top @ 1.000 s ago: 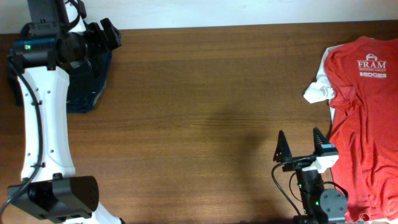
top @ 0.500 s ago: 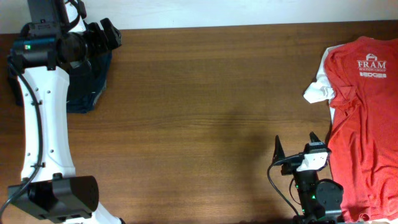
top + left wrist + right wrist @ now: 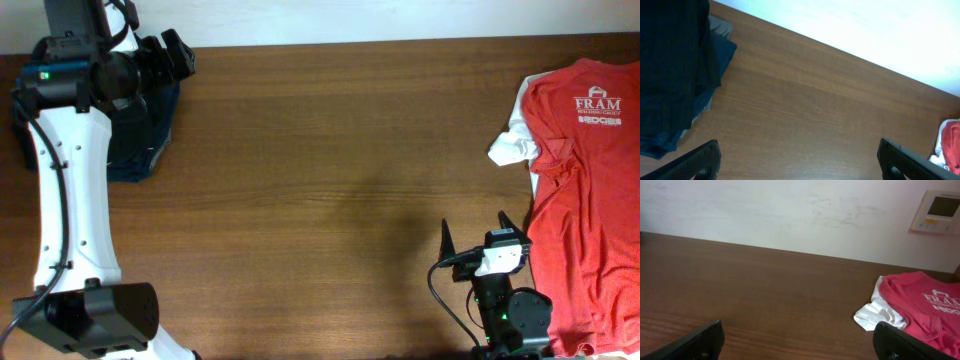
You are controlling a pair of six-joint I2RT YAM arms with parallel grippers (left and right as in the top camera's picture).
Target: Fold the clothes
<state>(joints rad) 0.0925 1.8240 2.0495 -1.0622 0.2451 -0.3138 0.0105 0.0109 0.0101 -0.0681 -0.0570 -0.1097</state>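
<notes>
We log the left gripper [image 3: 799,149] as released: its fingers [image 3: 700,161] sit spread wide at the bottom corners of the left wrist view, with bare table [image 3: 805,105] between them and no cloth in the gap. From overhead, this gripper [image 3: 172,58] hangs at the far-left corner of the table, over the upper right edge of the clothes [image 3: 150,125]. The clothes lie there as a dark heap, partly hidden under the white left arm [image 3: 65,190]. In the left wrist view the clothes [image 3: 667,60] fill the left side. The fabric is black on top, with a bluer layer [image 3: 724,54] at its right edge and a small grey strip [image 3: 720,25] at the far end. We cannot tell where one garment ends and the next begins. The right gripper [image 3: 474,228] is likewise released and holds nothing. Its fingers [image 3: 700,341] stand well apart, and only table shows between them in the right wrist view. It sits near the front edge of the table, just beside the left edge of the red T-shirt [image 3: 590,190] and not touching it as far as we can see. The T-shirt lies flat at the right end of the table, well apart from the clothes. White lettering shows near its collar, and a white fold [image 3: 512,145] sticks out at its left side. Behind the table stands a pale wall [image 3: 790,210] with a small panel [image 3: 939,211] on it.
</notes>
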